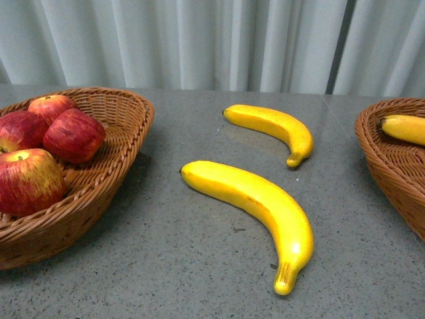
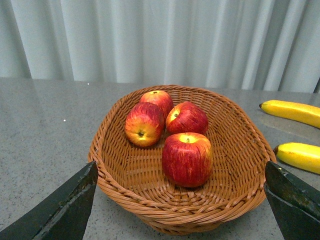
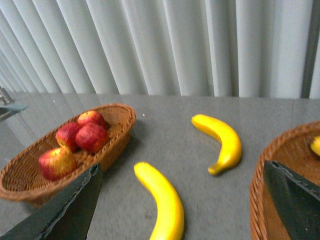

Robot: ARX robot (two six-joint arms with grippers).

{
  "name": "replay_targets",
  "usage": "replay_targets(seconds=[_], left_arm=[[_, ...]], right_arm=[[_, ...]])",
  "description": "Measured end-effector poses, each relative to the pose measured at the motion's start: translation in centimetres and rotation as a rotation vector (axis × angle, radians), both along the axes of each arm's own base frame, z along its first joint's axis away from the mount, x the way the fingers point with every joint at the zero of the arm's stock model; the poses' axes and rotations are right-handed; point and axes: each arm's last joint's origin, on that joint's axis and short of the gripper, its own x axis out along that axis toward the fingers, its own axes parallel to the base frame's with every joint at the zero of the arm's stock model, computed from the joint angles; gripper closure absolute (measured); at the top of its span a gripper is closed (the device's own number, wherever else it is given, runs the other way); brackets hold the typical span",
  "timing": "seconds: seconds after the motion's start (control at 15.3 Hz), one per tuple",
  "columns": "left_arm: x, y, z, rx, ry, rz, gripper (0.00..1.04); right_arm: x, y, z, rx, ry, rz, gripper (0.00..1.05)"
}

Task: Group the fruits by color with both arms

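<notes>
Several red apples [image 1: 73, 135] lie in the left wicker basket [image 1: 126, 126]. Two yellow bananas lie on the grey table: a near one [image 1: 255, 199] and a far one [image 1: 275, 126]. A third banana [image 1: 405, 127] lies in the right basket [image 1: 382, 159]. Neither arm shows in the front view. My left gripper [image 2: 180, 205] is open and empty, its fingers [image 2: 65, 207] either side of the apple basket [image 2: 240, 150], above its near rim. My right gripper [image 3: 185, 205] is open and empty, over the near banana [image 3: 162, 200], with the far banana [image 3: 225, 140] beyond.
A white pleated curtain [image 1: 212, 40] hangs behind the table. The right basket's rim [image 3: 270, 165] sits close to my right gripper's finger. Bare grey tabletop [image 1: 166, 266] lies between the baskets around the bananas.
</notes>
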Motion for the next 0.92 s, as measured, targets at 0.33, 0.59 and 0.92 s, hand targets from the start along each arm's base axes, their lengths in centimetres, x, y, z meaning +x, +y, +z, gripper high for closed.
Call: replay_targets(seconds=[0.33,0.59,0.92], left_arm=[[0.0,0.0,0.0,0.000,0.000,0.000,0.07],[0.0,0.0,0.0,0.000,0.000,0.000,0.07],[0.0,0.0,0.0,0.000,0.000,0.000,0.07]], right_arm=[[12.8,11.0,-0.1,-0.158,0.174,0.160,0.07],[17.3,13.9,-4.3,-0.414,0.268,0.161,0.07],[17.8,10.7,-6.2,-0.580,0.388,0.168,0.07]])
